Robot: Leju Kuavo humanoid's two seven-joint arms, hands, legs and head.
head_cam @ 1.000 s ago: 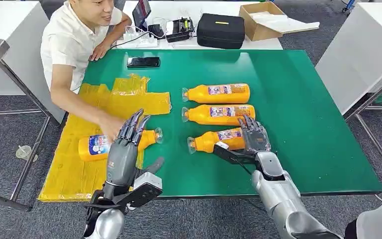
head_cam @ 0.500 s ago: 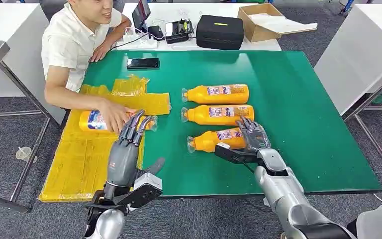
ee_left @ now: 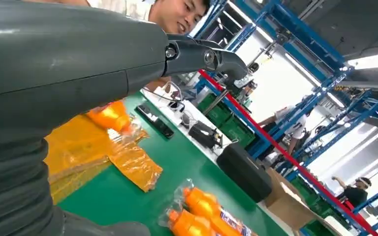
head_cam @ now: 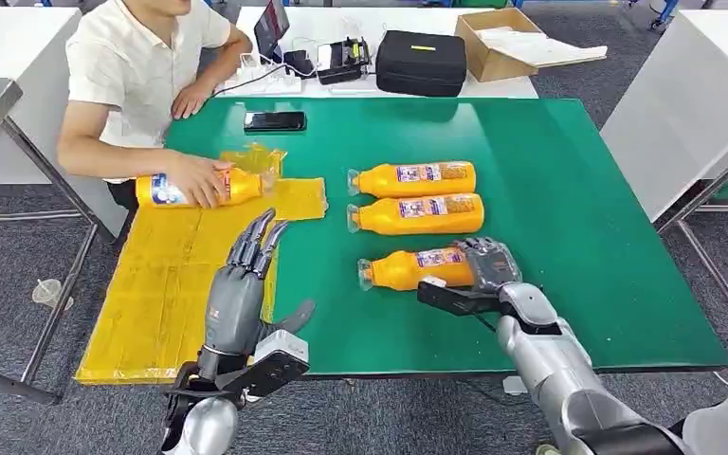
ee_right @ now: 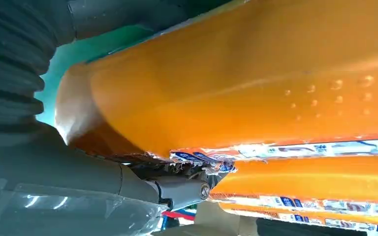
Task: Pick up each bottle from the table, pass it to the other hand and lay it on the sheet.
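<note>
Three orange bottles lie in a row on the green table (head_cam: 569,218): a far one (head_cam: 412,178), a middle one (head_cam: 417,214) and a near one (head_cam: 408,270). My right hand (head_cam: 486,267) has its fingers curled round the base of the near bottle (ee_right: 236,98), which still rests on the table. My left hand (head_cam: 244,284) stands with its fingers straight and apart, holding nothing, above the near edge of the yellow sheet (head_cam: 161,294). A person's hand holds a fourth bottle (head_cam: 166,190) at the far end of the sheet.
A person in a white shirt (head_cam: 128,66) sits at the table's far left corner. A black phone (head_cam: 274,120) lies on the green top near them. Behind stand a black case (head_cam: 422,59), a cardboard box (head_cam: 507,38) and cables. White tables flank both sides.
The person has slid the fourth bottle from the middle of the sheet to its far end. My right hand's fingers have curled down round the near bottle's base. My left hand has stayed put.
</note>
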